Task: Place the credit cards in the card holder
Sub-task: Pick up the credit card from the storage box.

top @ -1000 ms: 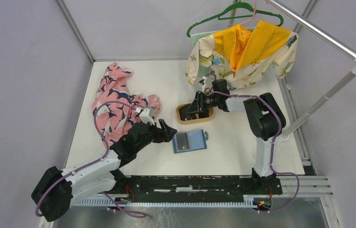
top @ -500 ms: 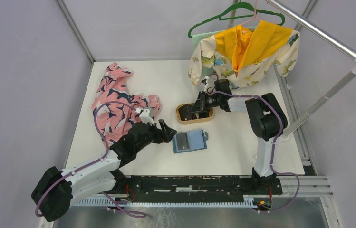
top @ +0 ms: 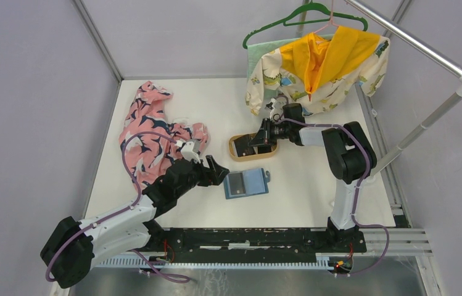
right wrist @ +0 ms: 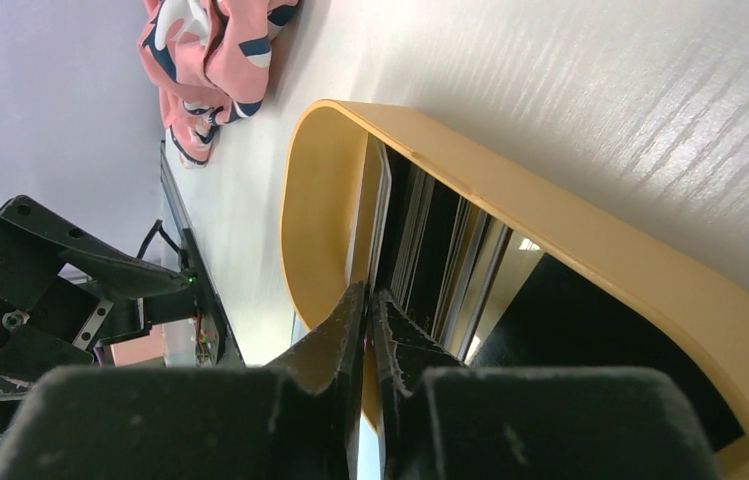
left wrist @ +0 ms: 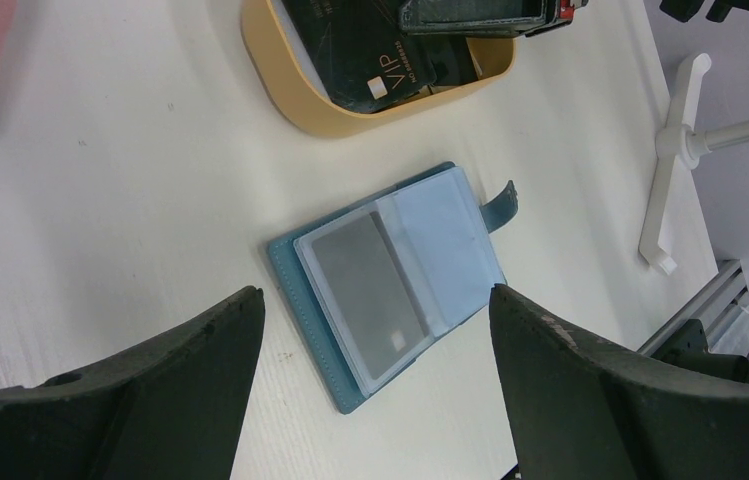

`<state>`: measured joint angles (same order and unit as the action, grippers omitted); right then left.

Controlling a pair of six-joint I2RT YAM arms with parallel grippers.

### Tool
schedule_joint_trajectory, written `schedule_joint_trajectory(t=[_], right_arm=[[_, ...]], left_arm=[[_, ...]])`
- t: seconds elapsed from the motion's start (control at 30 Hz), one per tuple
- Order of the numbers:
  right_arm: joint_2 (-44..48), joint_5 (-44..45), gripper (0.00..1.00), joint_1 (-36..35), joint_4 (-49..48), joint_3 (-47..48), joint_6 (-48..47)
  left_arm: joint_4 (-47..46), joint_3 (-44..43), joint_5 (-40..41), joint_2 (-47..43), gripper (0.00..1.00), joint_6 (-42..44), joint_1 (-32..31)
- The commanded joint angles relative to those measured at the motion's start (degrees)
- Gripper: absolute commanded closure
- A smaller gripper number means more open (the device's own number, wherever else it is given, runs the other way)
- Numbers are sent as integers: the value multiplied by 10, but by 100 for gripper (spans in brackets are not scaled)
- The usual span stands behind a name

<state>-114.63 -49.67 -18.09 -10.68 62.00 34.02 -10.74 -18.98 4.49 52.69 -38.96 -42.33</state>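
The teal card holder (top: pixel 254 180) lies open on the table, with a grey card (left wrist: pixel 365 295) in its left clear pocket. My left gripper (top: pixel 217 171) is open and empty just left of it; in the left wrist view the holder (left wrist: pixel 440 240) lies between and beyond the fingers (left wrist: pixel 200 400). The other credit cards (left wrist: pixel 360 60), mostly black, stand in the tan oval tray (top: pixel 234 154). My right gripper (top: pixel 248 150) reaches into that tray. In the right wrist view its jaws (right wrist: pixel 370 295) are pressed on the edge of one thin card (right wrist: pixel 377 200) by the tray wall (right wrist: pixel 590 250).
A pink patterned garment (top: pixel 148 132) lies at the left back. A dinosaur-print shirt on a pink hanger (top: pixel 314 68) hangs from the rail right behind the right arm. The rail's white stand (top: pixel 425 123) is at the right, its foot (left wrist: pixel 675 160) near the table's right edge.
The right arm has drawn slightly to the right while its gripper stays in the tray. The hanging shirt has swung a little. The left arm and the holder have not moved.
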Motion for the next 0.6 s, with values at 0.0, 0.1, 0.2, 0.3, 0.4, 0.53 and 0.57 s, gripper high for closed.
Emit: schedule_joint_trajectory(t=[0.0, 0.1, 0.2, 0.3, 0.4, 0.53, 0.57], right_arm=[[21, 2, 88, 3, -14, 0, -10], [17, 1, 87, 3, -14, 0, -11], [16, 1, 87, 4, -13, 0, -11], [19, 6, 93, 5, -8, 0, -15], [28, 8, 99, 11, -6, -3, -17], [57, 9, 100, 30, -16, -19, -17], [67, 10, 100, 36, -19, -24, -18]], left_arm=[[-14, -4, 11, -7, 12, -19, 1], [-14, -2, 11, -10, 12, -20, 1], [-14, -1, 11, -10, 12, -20, 1], [-14, -2, 11, -10, 12, -20, 1], [-14, -2, 11, -11, 12, -20, 2], [-15, -3, 9, -10, 12, -21, 1], [-17, -3, 8, -9, 12, -21, 1]])
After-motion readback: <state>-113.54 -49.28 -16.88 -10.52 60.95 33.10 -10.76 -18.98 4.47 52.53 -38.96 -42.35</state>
